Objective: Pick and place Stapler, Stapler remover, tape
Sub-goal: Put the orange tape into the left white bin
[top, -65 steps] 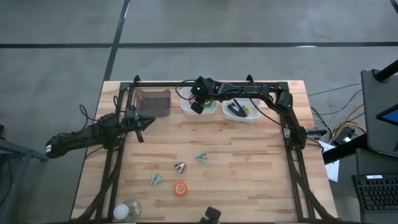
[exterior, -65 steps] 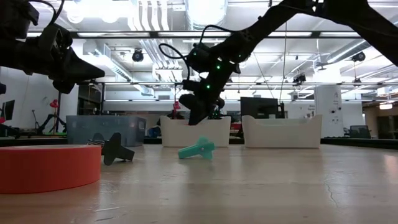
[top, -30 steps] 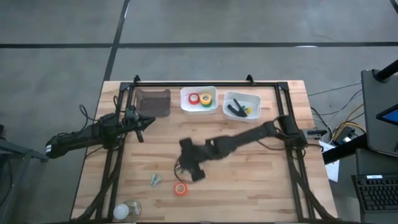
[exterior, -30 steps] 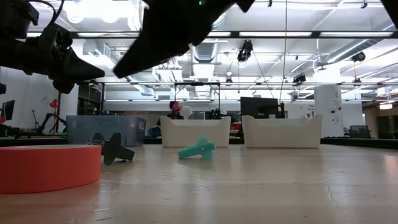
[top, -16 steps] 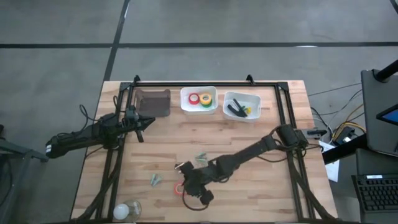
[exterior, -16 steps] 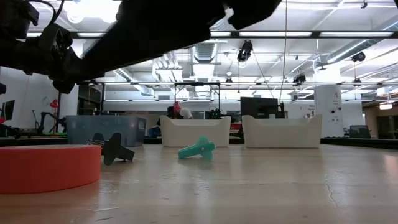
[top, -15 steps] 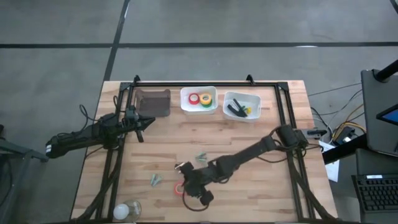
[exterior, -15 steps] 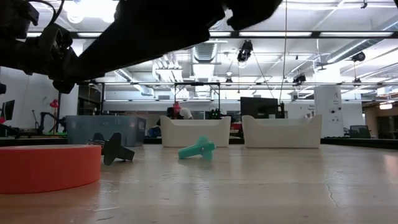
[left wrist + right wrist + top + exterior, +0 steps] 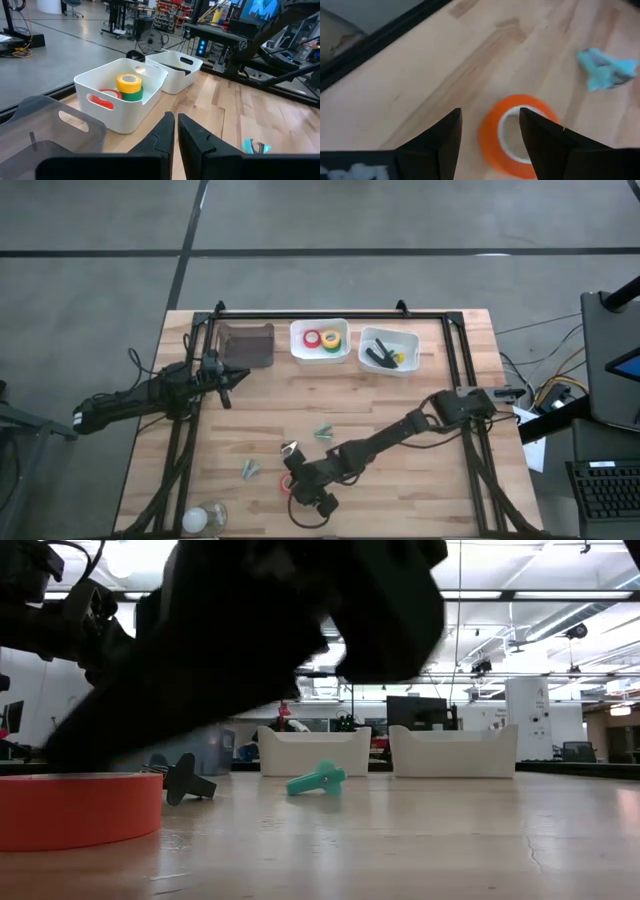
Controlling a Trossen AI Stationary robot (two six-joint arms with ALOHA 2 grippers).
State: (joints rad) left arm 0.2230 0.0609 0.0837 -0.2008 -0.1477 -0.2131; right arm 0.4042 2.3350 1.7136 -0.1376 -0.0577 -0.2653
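A red-orange tape roll (image 9: 288, 483) lies flat on the table near its near edge; it also shows in the low view (image 9: 80, 808) and the right wrist view (image 9: 512, 134). My right gripper (image 9: 298, 490) is open just above it, and the roll shows just beyond the two fingertips (image 9: 490, 137). Red, yellow and green tape rolls (image 9: 323, 339) lie in a white bin (image 9: 300, 352) at the back. The black stapler (image 9: 378, 356) lies in a second white bin (image 9: 408, 366). My left gripper (image 9: 228, 384) is shut and empty at the back left, clear of the table.
A teal staple remover (image 9: 324, 433), a dark one (image 9: 291, 448) and a bluish one (image 9: 250, 470) lie around the roll. A grey bin (image 9: 247, 345) stands at the back left. A white bulb-like object (image 9: 200, 518) sits at the near left corner. The black frame rails (image 9: 195, 420) border the table.
My right gripper has gone from the back of the table toward the near edge, ending low over the red-orange tape roll. The roll and the staple removers have stayed where they were.
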